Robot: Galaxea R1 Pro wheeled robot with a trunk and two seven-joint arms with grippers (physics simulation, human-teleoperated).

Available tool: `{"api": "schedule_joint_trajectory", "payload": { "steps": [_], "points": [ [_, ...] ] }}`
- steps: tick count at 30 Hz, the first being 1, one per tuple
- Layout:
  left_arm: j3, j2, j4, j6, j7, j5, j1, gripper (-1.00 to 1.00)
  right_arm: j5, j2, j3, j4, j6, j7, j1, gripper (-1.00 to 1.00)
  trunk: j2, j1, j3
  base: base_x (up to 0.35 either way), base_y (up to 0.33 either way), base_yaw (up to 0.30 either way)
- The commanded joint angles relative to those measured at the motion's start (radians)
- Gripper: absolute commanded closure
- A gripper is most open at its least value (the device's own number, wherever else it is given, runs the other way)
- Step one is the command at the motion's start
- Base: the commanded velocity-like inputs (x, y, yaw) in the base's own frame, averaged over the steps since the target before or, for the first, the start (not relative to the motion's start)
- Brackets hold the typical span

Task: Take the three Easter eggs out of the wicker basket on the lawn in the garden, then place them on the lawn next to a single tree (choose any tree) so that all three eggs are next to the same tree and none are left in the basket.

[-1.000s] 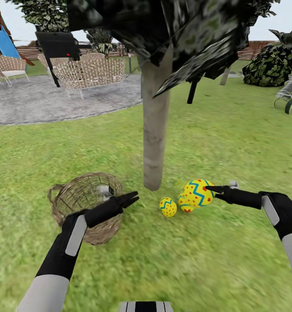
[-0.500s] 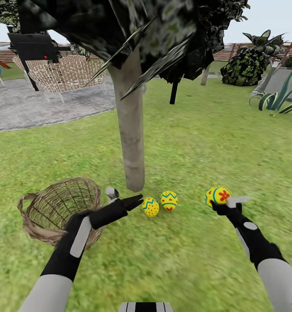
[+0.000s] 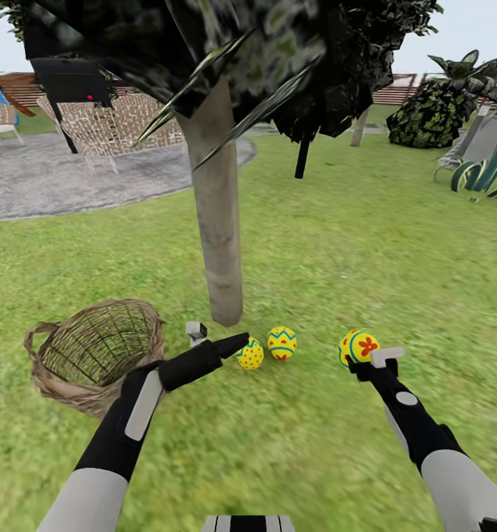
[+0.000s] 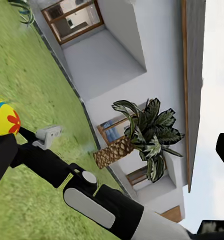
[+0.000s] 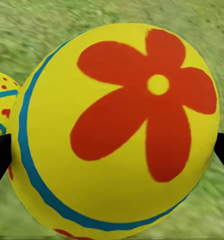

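**Inspector:** Head view first. Report the right gripper (image 3: pixel 365 361).

**Assistant:** Lower right of centre in the frame, jaws clamped on the third egg (image 3: pixel 358 346), the one with the red flower. In the right wrist view that egg (image 5: pixel 119 131) sits between the two dark fingertips at the frame edges, grass behind it.

**Inspector:** Is it on the lawn (image 3: pixel 366 244) yet?

**Assistant:** Cannot tell; it is low, at or just above the grass.

**Inspector:** And outward from there?

**Assistant:** The two other eggs (image 3: pixel 266 347) lie on the grass to the left of the held one in the frame, near each other, just in front of the base of the tree (image 3: pixel 220 244). The held egg is somewhat apart from them, farther from the trunk.

**Inspector:** Left side?

**Assistant:** The left gripper (image 3: pixel 217 340) is spread and empty, its dark tip beside the nearest egg. The wicker basket (image 3: pixel 93 353) stands at lower left; no egg is visible inside.

**Inspector:** Judgement?

**Assistant:** The tree lies up and left of the right gripper, so releasing here, or slightly leftward, should finish it. The right arm is the one placed to do so.
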Motion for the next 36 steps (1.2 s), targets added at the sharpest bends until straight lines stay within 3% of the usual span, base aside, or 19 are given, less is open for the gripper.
{"api": "schedule_joint_trajectory", "payload": {
  "steps": [1, 2, 3, 5, 7, 12, 14, 15, 20, 23, 36],
  "points": [
    [0.002, -0.003, 0.000, 0.006, -0.002, 0.000, -0.001, -1.00, 0.006, 0.002, -0.007, 0.017, -0.005, 0.007, 0.000, 1.00, 0.000, 0.000, -0.001, 0.000, -0.314, 0.288],
    [0.002, -0.005, 0.004, 0.005, -0.002, -0.001, -0.001, -1.00, 0.007, 0.003, -0.007, 0.038, -0.005, 0.001, 0.000, 1.00, 0.000, 0.000, -0.001, 0.000, -0.314, 0.292],
    [-0.010, -0.006, 0.006, -0.015, -0.002, -0.001, -0.001, -1.00, 0.009, 0.022, -0.007, 0.051, -0.010, -0.053, 0.000, 1.00, 0.000, 0.000, -0.001, 0.000, -0.314, 0.296],
    [-0.050, -0.006, 0.005, -0.037, -0.002, 0.000, -0.001, -1.00, 0.007, 0.045, -0.008, 0.063, -0.108, -0.101, 0.000, 1.00, 0.000, 0.000, -0.001, 0.000, -0.314, 0.297],
    [-0.057, -0.006, 0.008, -0.040, -0.002, 0.001, -0.001, -1.00, 0.005, 0.048, -0.008, 0.094, -0.156, -0.108, 0.001, 1.00, 0.000, 0.000, -0.001, 0.000, -0.314, 0.297],
    [-0.058, -0.006, 0.009, -0.041, -0.002, 0.002, -0.001, -1.00, -0.001, 0.049, -0.009, 0.106, -0.169, -0.109, 0.001, 1.00, 0.000, 0.000, -0.001, 0.000, -0.314, 0.298],
    [-0.058, -0.006, 0.008, -0.041, -0.002, 0.002, -0.001, -1.00, -0.002, 0.049, -0.008, 0.110, -0.229, -0.110, 0.001, 1.00, 0.000, 0.000, -0.001, 0.000, -0.314, 0.298],
    [-0.058, -0.006, 0.003, -0.041, -0.002, 0.002, -0.001, -1.00, 0.005, 0.063, -0.006, 0.110, -0.281, -0.127, 0.002, 1.00, 0.000, 0.000, -0.002, 0.000, -0.314, 0.298],
    [-0.058, -0.005, -0.003, -0.041, -0.005, 0.002, -0.001, -1.00, 0.010, 0.132, -0.004, 0.108, -0.291, -0.173, 0.001, 1.00, 0.000, 0.000, -0.004, 0.000, -0.285, 0.298],
    [-0.058, -0.005, -0.003, -0.041, -0.007, 0.002, -0.001, -1.00, 0.010, 0.157, -0.005, 0.111, -0.291, -0.175, 0.001, 1.00, 0.000, 0.000, -0.006, 0.000, -0.207, 0.286],
    [-0.058, -0.004, 0.002, -0.041, -0.007, 0.004, -0.001, -1.00, 0.010, 0.149, -0.007, 0.110, -0.300, -0.172, 0.001, 1.00, 0.000, 0.000, -0.007, 0.212, -0.208, 0.022]
  ]
}}
